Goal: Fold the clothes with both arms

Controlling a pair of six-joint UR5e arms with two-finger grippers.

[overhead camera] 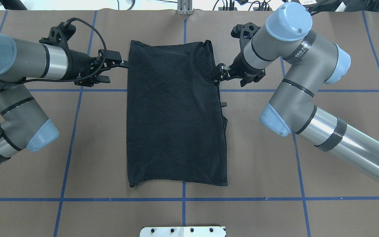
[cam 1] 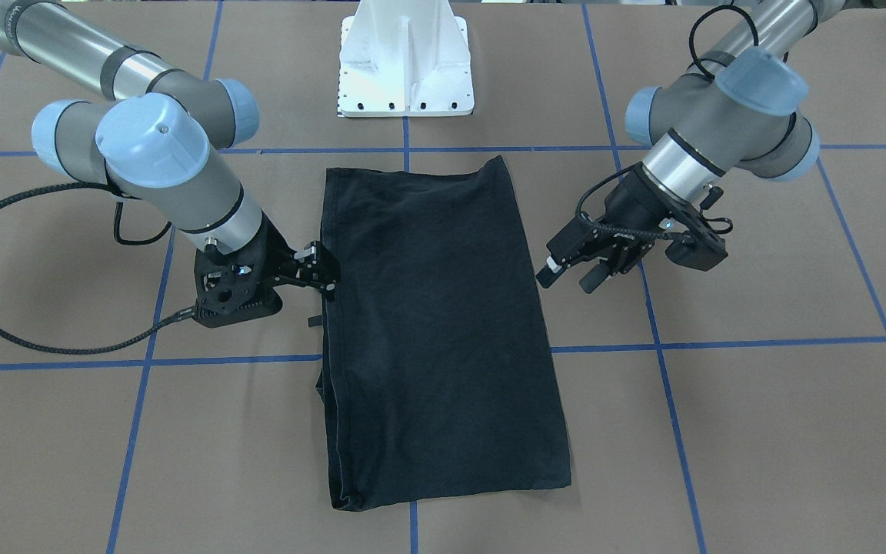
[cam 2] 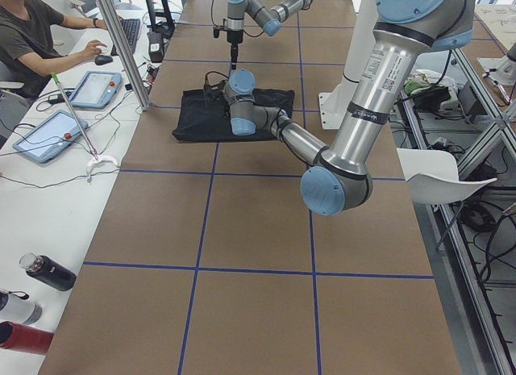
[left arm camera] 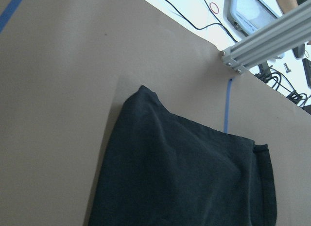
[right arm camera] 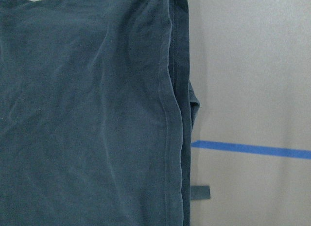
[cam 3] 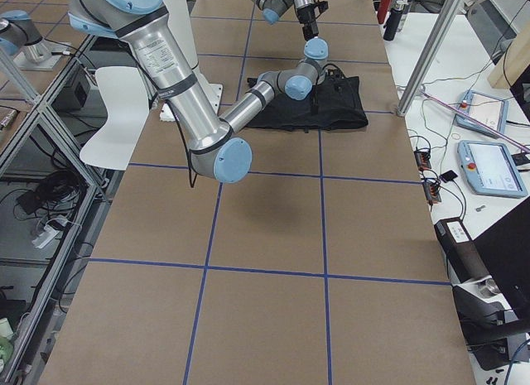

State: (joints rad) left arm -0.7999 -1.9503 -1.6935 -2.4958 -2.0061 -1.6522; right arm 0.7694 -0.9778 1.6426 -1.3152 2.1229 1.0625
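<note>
Almost nothing can be read. In the overhead view, the right arm carries dark lettering on its upper grey link; only "ED" is legible. In the exterior left view, small print runs along the left arm, on its silver tube, too small to read.
</note>
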